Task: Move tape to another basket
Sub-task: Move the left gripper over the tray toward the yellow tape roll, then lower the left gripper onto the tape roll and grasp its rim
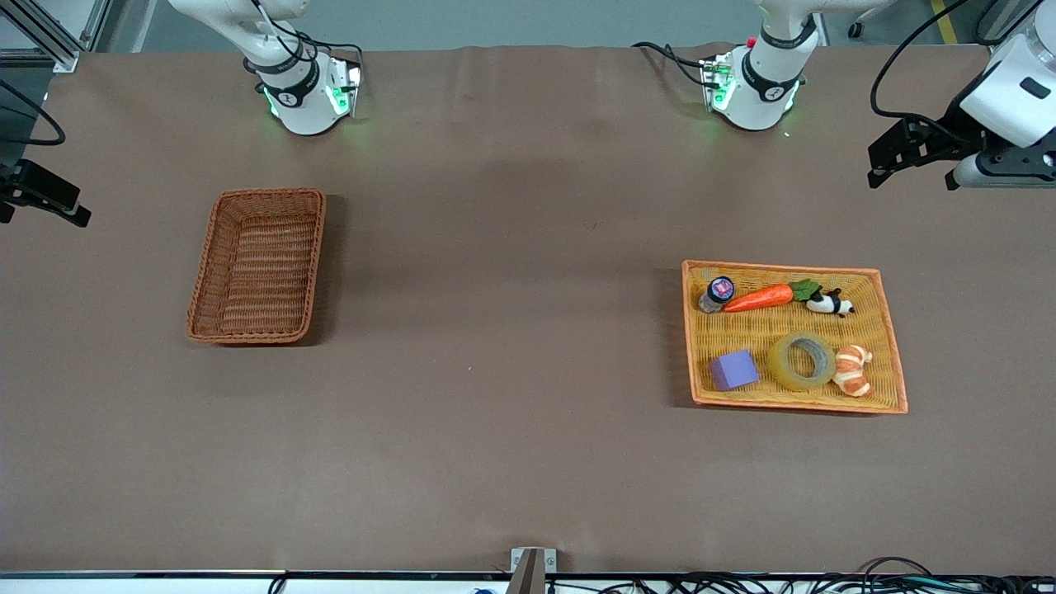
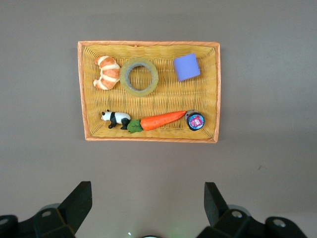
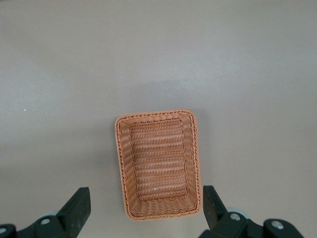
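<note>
1. Front view: the tape [image 1: 803,360] lies flat in the yellow tray [image 1: 895,363], which sits toward the left arm's end of the surface [image 1: 511,412], roughly midway between the edge along the arm bases and the camera's edge.
2. In the tray, the tape sits in the row nearer the camera, between a purple block [image 1: 733,369] and a croissant [image 1: 853,370]; it touches or nearly touches the croissant.
3. The row farther from the camera holds a small bottle [image 1: 717,293], a carrot [image 1: 763,297] and a panda [image 1: 830,304].
4. The left tool [image 1: 895,157] hangs in the air at the left arm's end of the surface, toward the corner by that arm's base, well apart from the tape.
5. In the left wrist view the left tool [image 2: 146,206] has its fingers spread wide and holds nothing; the tape [image 2: 139,76] shows farther off, inside the tray [image 2: 148,136].
6. The brown basket [image 1: 257,266] stands toward the right arm's end of the surface, empty.
7. The right tool [image 1: 41,198] hangs at the right arm's edge of the surface; in the right wrist view the right tool [image 3: 146,206] is wide open, empty, above the basket [image 3: 159,166].
</note>
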Controlling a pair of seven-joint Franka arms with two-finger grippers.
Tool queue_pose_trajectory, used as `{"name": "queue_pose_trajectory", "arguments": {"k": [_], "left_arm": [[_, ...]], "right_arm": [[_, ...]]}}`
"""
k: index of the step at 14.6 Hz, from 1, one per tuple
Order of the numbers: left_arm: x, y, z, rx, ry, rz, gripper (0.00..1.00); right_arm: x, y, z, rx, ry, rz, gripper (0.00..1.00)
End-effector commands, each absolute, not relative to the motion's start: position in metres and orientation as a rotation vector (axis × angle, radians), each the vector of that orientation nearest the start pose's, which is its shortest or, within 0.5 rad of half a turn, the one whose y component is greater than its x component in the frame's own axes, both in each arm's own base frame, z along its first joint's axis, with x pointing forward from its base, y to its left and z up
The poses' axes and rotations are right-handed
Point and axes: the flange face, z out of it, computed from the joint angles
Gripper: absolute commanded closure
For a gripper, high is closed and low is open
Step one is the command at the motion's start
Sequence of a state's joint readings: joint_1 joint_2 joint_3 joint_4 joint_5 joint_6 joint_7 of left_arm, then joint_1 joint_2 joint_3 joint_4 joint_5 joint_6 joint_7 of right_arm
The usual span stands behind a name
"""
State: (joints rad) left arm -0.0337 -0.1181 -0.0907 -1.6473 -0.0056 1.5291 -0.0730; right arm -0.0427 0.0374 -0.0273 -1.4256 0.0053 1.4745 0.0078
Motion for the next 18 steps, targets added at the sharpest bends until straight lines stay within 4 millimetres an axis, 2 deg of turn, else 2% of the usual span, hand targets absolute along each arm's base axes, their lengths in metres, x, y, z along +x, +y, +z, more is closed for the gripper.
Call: {"name": "queue_pose_trajectory", "arguments": {"k": [1,4,6,8,10,12,14,18], "left_arm": [[0.504,-0.061,0.656,-3.156,0.125,0.010,0.00],[0.520,-0.054,0.654,-3.145,0.122,0.008,0.00],[0.535,-0.052,0.632,-3.147,0.136,0.068,0.00],[0.547,-0.042,0.591,-3.150,0.115,0.134,0.00],[0.556,-0.033,0.542,-3.144,0.090,0.085,0.00],[0.563,-0.016,0.480,-3.144,0.048,0.005,0.00],[0.566,-0.013,0.420,-3.146,0.036,-0.029,0.00],[0.586,0.010,0.345,-3.078,0.078,-0.036,0.00]], "right_arm": [[0.553,-0.042,0.664,-3.111,0.110,-0.016,0.00],[0.553,-0.043,0.664,-3.110,0.112,-0.016,0.00],[0.553,-0.042,0.664,-3.111,0.110,-0.016,0.00],[0.554,-0.042,0.663,-3.111,0.110,-0.014,0.00],[0.554,-0.042,0.662,-3.110,0.110,-0.012,0.00],[0.554,-0.042,0.663,-3.111,0.110,-0.014,0.00],[0.554,-0.042,0.662,-3.111,0.110,-0.014,0.00],[0.554,-0.043,0.662,-3.110,0.112,-0.012,0.00]]}}
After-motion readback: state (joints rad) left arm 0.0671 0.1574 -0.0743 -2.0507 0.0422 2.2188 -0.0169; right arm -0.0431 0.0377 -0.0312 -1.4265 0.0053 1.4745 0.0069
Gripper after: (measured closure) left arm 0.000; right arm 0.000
